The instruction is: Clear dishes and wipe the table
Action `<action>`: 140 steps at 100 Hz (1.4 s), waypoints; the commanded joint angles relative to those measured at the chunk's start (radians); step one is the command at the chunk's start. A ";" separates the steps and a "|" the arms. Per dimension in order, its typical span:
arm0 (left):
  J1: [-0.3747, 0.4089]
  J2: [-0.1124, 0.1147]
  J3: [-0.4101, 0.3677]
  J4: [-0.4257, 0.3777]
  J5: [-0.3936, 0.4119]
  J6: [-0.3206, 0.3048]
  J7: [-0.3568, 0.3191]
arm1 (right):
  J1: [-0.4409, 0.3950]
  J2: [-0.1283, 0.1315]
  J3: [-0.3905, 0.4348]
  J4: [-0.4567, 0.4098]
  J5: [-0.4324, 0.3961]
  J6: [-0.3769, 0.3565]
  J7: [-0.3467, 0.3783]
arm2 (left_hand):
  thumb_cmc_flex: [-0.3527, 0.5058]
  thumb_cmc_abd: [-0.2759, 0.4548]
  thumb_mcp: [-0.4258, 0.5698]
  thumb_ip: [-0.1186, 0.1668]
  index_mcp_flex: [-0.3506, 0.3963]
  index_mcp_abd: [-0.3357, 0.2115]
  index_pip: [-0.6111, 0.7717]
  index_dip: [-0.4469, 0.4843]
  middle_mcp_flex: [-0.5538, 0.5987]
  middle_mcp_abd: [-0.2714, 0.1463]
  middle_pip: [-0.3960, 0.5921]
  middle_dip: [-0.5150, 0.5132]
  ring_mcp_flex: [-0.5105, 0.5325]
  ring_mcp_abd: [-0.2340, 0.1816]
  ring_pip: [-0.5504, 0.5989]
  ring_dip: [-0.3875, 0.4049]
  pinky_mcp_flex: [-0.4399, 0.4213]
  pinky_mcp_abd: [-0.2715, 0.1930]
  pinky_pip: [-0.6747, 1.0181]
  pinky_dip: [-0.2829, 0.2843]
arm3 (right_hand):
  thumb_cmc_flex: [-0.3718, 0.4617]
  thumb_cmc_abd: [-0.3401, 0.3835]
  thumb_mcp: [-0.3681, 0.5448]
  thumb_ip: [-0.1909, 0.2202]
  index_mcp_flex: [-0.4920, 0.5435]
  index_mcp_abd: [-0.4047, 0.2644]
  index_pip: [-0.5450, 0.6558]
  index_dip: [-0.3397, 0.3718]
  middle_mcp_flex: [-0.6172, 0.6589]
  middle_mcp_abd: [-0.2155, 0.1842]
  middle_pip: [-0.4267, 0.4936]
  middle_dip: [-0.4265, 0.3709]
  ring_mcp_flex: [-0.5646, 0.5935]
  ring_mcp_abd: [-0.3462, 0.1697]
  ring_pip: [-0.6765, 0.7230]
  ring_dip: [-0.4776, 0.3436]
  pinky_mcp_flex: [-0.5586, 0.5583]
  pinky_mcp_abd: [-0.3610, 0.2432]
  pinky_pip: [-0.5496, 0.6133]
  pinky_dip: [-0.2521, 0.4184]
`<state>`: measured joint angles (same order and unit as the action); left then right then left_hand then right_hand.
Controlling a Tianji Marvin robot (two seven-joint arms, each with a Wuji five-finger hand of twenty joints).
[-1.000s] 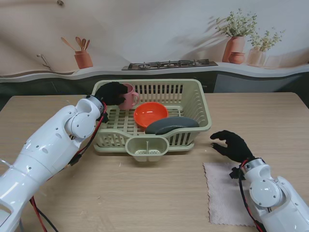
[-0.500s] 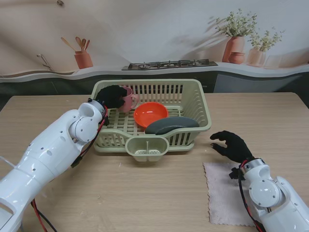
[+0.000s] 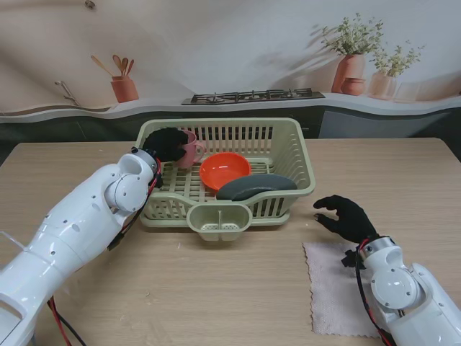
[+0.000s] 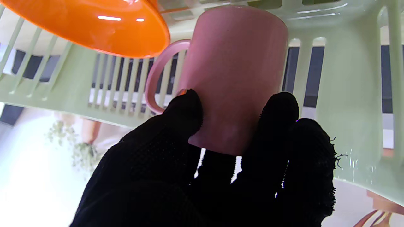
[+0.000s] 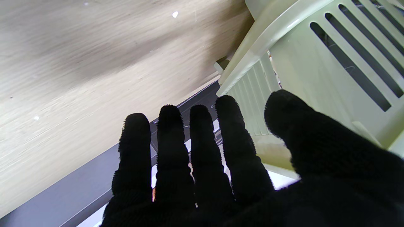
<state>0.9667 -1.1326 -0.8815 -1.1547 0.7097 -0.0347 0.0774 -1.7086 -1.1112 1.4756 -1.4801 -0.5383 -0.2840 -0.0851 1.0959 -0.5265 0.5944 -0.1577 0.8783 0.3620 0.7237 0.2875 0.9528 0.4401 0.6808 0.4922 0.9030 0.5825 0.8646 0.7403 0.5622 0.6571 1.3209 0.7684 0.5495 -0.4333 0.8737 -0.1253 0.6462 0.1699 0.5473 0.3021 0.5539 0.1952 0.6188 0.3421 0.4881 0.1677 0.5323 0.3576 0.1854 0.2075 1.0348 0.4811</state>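
Left wrist view shows the left hand (image 4: 221, 164) gripping the pink mug (image 4: 235, 75) inside the basket (image 4: 347, 104); the right hand (image 3: 346, 216) hovers, fingers spread, holding nothing

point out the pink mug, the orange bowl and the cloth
pink mug (image 4: 235, 72), left wrist view, on its side wall
orange bowl (image 3: 225, 170), stand view, on its inside
cloth (image 3: 337, 292), stand view, on its bare middle

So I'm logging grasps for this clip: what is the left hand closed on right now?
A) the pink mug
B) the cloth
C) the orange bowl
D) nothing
A: the left hand has fingers wrapped on the pink mug inside the green dish rack.
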 commanded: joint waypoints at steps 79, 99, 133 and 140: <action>0.014 0.000 0.018 -0.022 -0.063 0.126 -0.109 | 0.002 -0.003 -0.002 0.009 -0.002 -0.009 0.004 | 0.012 0.140 -0.185 0.070 -0.028 -0.045 -0.102 -0.022 -0.155 0.046 -0.057 -0.064 -0.264 0.063 -0.094 -0.072 -0.300 0.041 -0.199 -0.035 | -0.022 -0.005 0.012 0.035 0.002 0.001 -0.005 0.005 0.016 -0.006 -0.010 -0.015 0.005 -0.008 -0.016 0.002 -0.012 0.013 -0.003 0.011; 0.016 0.000 0.021 -0.030 -0.073 0.149 -0.127 | 0.002 -0.003 -0.002 0.010 -0.002 -0.009 0.004 | -0.072 0.138 -0.153 0.065 -0.043 -0.054 -0.179 0.015 -0.217 0.035 -0.072 -0.068 -0.339 0.057 -0.115 -0.078 -0.371 0.015 -0.208 -0.084 | -0.022 -0.005 0.012 0.035 0.002 0.001 -0.005 0.005 0.016 -0.006 -0.010 -0.015 0.005 -0.008 -0.016 0.002 -0.012 0.014 -0.003 0.011; 0.025 -0.001 -0.012 -0.040 -0.074 0.094 -0.101 | 0.003 -0.003 -0.001 0.012 -0.002 -0.012 0.006 | -0.227 0.109 -0.004 0.047 -0.109 -0.075 -0.200 0.052 -0.319 -0.003 -0.080 -0.066 -0.444 0.007 -0.146 -0.087 -0.462 -0.065 -0.229 -0.135 | -0.022 -0.006 0.013 0.035 0.003 0.001 -0.005 0.005 0.016 -0.006 -0.010 -0.015 0.006 -0.008 -0.016 0.002 -0.011 0.013 -0.003 0.012; 0.031 -0.001 -0.026 -0.048 -0.072 0.076 -0.090 | 0.004 -0.003 -0.001 0.012 -0.002 -0.012 0.005 | -0.248 0.104 0.023 0.045 -0.117 -0.075 -0.192 0.054 -0.328 -0.007 -0.077 -0.064 -0.451 0.002 -0.145 -0.085 -0.466 -0.070 -0.231 -0.143 | -0.022 -0.006 0.013 0.035 0.003 0.001 -0.005 0.005 0.016 -0.006 -0.010 -0.015 0.005 -0.006 -0.017 0.002 -0.011 0.014 -0.003 0.012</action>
<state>0.9898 -1.1364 -0.8994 -1.1956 0.6378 0.0518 -0.0113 -1.7043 -1.1123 1.4755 -1.4681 -0.5385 -0.2889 -0.0913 0.8740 -0.4152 0.5793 -0.1163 0.7899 0.2966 0.5183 0.3348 0.6468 0.4437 0.6023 0.4413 0.4786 0.6001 0.7260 0.6626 0.1187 0.6032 1.1100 0.6458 0.5495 -0.4333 0.8736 -0.1253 0.6462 0.1700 0.5472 0.3021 0.5540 0.1952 0.6187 0.3421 0.4881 0.1677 0.5319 0.3576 0.1854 0.2075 1.0340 0.4811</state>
